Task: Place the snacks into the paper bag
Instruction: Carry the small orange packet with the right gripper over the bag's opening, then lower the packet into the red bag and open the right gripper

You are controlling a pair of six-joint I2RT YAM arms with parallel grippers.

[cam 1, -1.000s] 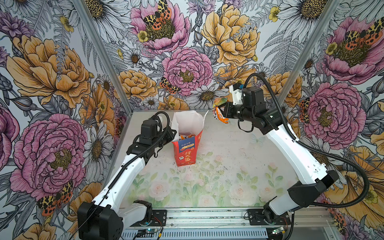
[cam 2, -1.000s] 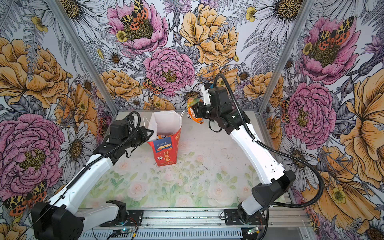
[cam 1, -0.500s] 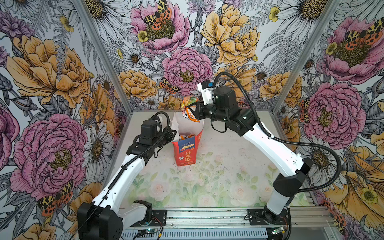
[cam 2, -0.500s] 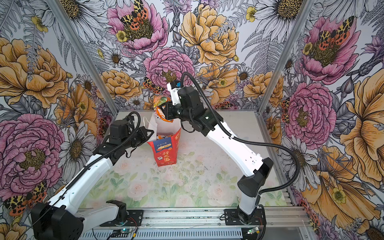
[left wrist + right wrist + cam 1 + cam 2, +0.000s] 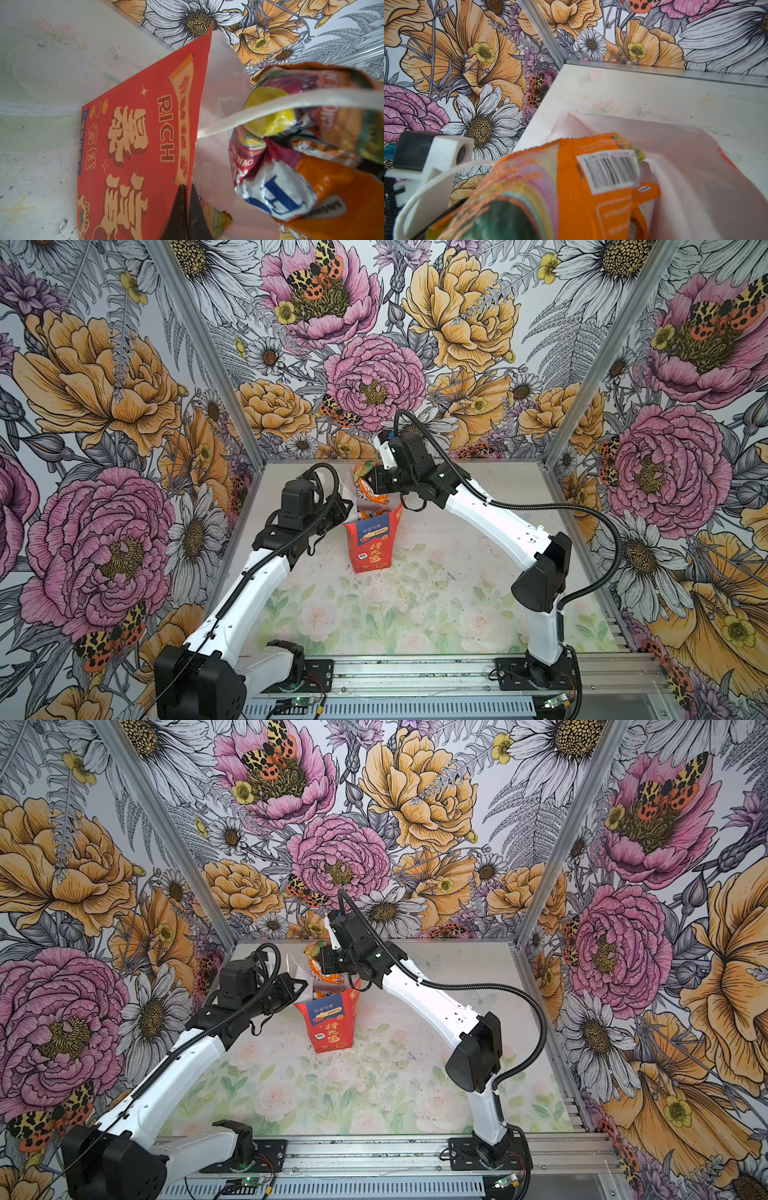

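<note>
Right wrist view: blurred orange packet (image 5: 577, 199) covers paper bag (image 5: 695, 158) interior.

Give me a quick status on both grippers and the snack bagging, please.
Left gripper shut on paper bag rim. Right gripper shut on orange packet over the bag mouth. White handle close beside packet; another packet already inside the bag.

Matt red paper outside and plain white within, the paper bag (image 5: 372, 541) carries a flat, matt white handle (image 5: 270, 108). The orange packet (image 5: 342, 197) is crinkled, glossy plastic film with silvery creases. The bench (image 5: 415, 605) is a matt printed sheet, scuffed and speckled. Brushed metal rails (image 5: 415, 672) edge it. The arms (image 5: 490, 520) are smooth white plastic, their hoses (image 5: 561, 506) ribbed black. The walls (image 5: 104, 406) are flat, matt printed panels.
</note>
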